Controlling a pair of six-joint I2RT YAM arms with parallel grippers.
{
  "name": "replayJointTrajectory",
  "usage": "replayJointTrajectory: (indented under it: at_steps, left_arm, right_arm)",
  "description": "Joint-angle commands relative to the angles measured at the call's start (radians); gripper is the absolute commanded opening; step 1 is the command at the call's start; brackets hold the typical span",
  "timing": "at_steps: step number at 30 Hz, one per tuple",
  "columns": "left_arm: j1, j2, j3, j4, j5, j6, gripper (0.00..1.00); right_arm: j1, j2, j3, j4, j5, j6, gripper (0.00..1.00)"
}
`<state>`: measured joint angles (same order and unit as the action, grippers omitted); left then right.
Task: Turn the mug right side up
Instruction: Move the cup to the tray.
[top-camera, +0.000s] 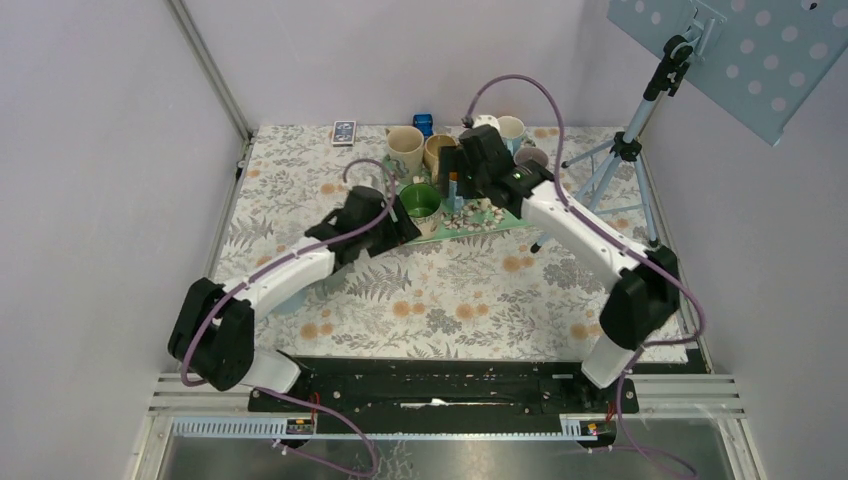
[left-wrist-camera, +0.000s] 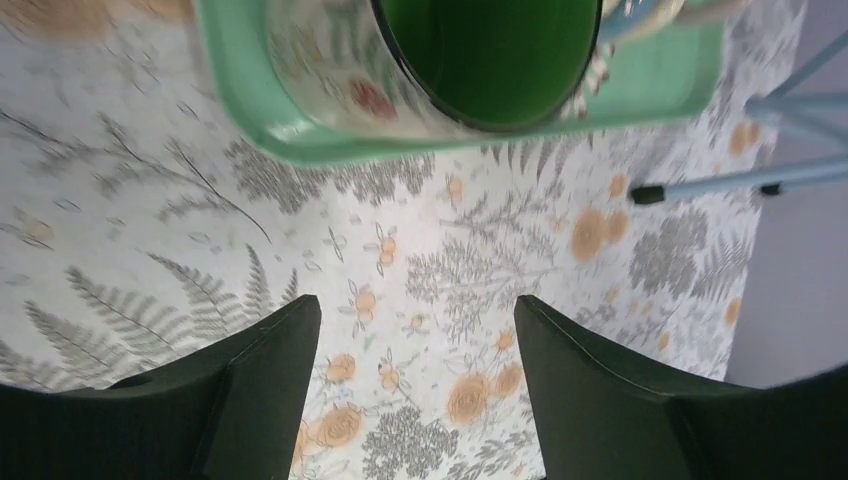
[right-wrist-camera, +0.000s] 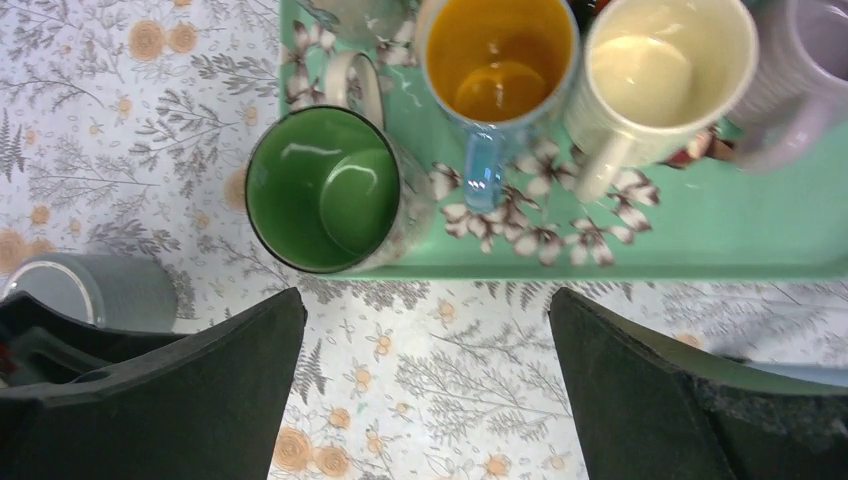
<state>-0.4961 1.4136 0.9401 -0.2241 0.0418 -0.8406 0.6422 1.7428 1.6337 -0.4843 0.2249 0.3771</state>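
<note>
Nearest the lens, the left hand (left-wrist-camera: 418, 318) has its two dark fingers spread wide, with nothing between them. Straight ahead, just past the tips, stands the white flower-printed ceramic mug with the green inside (left-wrist-camera: 480, 50). It sits at the near-left corner of the mint-green flowered tray (right-wrist-camera: 700, 230), which lies toward the far edge of the surface (top-camera: 470, 300), about midway between its left and right edges. The mug's long axis is upright, mouth up, handle toward the far edge, so the turning looks done. The likely next move is to close on the mug again.

The right hand (right-wrist-camera: 425, 300), also spread and empty, hangs above the tray's near rim with the mug to its left. The left hand seems the nearer.

A grey mug (right-wrist-camera: 100, 290) stands off the tray toward the left edge; which end faces up cannot be told. Fern-and-blossom cloth covers the surface, pale lilac walls close it in, and a tripod (top-camera: 622, 150) stands by the far-right corner.
</note>
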Motion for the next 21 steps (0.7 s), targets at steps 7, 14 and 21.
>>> replayJointTrajectory:
  at_steps: [7, 14, 21]
  left_arm:
    - [-0.183, 0.15, 0.019, 0.218, -0.183, -0.076, 0.76]
    - [-0.196, 0.305, 0.133, 0.272, -0.275, -0.103, 0.76]
    - [-0.177, 0.349, 0.163, 0.231, -0.358, -0.105, 0.76]
  right_arm:
    - [-0.004, -0.316, -0.247, 0.156, 0.113, 0.032, 1.0]
    - [-0.004, -0.384, -0.297, 0.144, 0.073, 0.043, 1.0]
    - [-0.003, -0.412, -0.316, 0.143, 0.059, 0.044, 1.0]
